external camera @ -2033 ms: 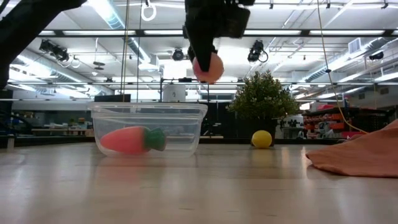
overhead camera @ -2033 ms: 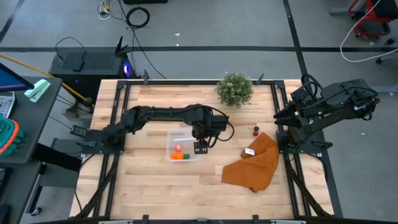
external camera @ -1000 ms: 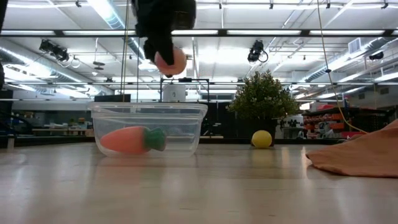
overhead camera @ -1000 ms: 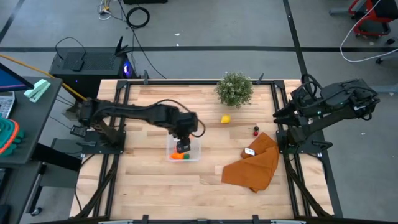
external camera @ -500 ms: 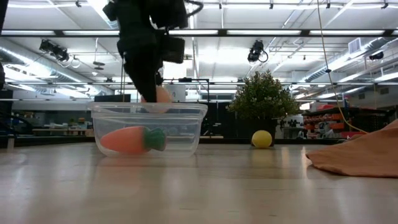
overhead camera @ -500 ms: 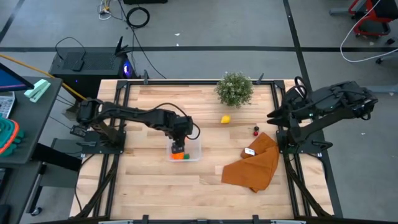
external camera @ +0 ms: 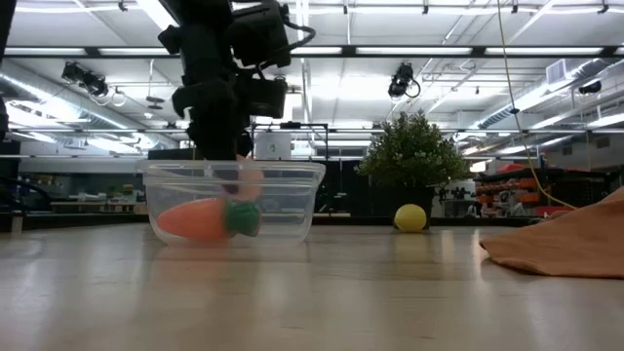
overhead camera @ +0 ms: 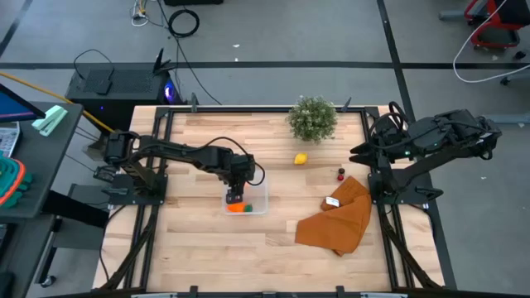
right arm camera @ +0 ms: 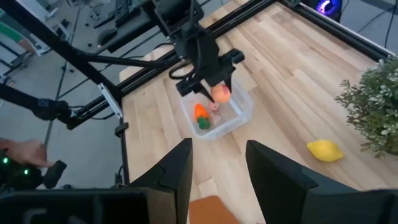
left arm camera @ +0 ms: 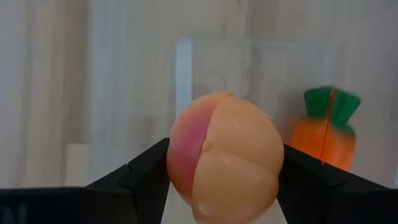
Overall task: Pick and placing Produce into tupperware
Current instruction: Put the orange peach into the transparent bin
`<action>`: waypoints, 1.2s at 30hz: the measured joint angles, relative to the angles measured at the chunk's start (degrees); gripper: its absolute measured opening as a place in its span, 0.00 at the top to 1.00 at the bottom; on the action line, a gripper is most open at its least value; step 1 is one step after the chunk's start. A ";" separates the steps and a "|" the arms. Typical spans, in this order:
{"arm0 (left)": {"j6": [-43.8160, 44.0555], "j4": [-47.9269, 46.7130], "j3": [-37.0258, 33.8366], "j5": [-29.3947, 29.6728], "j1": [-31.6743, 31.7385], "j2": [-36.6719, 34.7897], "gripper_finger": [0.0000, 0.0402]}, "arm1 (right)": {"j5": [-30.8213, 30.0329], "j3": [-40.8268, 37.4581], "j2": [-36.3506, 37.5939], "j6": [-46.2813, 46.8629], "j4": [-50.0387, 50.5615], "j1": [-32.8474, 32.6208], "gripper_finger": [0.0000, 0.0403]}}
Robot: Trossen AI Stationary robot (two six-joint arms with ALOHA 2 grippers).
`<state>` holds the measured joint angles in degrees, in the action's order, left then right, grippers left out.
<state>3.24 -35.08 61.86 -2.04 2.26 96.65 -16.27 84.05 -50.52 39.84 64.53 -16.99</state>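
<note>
Fingers of our left gripper [left arm camera: 224,186] squeezed the peach [left arm camera: 225,155] low inside the tupperware [overhead camera: 258,199], next to the carrot [left arm camera: 326,137]. Our right gripper [right arm camera: 217,180] waited over the table's right side with a narrow gap and nothing in it. We judged the lemon [overhead camera: 301,159] and red berry [overhead camera: 340,173] were left, lying on the wooden table [overhead camera: 207,240] in a big workshop.

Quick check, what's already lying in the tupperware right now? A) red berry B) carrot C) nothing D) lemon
B: the carrot lies inside the tupperware, beside the peach gripped by the left gripper; the lemon and the red berry sit out on the table.
</note>
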 joint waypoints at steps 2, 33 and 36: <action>-0.57 0.35 -0.15 -0.95 0.00 0.97 0.38 | -0.14 0.00 -0.10 0.63 0.06 0.00 0.70; -1.03 4.47 0.03 -4.21 0.00 7.09 0.32 | -1.38 0.00 -0.11 1.13 -0.45 0.00 0.70; -1.12 4.55 0.05 -4.05 0.00 7.54 0.32 | -1.38 0.00 -0.12 1.13 -0.50 0.00 0.70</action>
<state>2.13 -30.53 61.91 -6.09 2.26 104.19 -17.64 84.05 -50.64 40.97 64.04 -17.00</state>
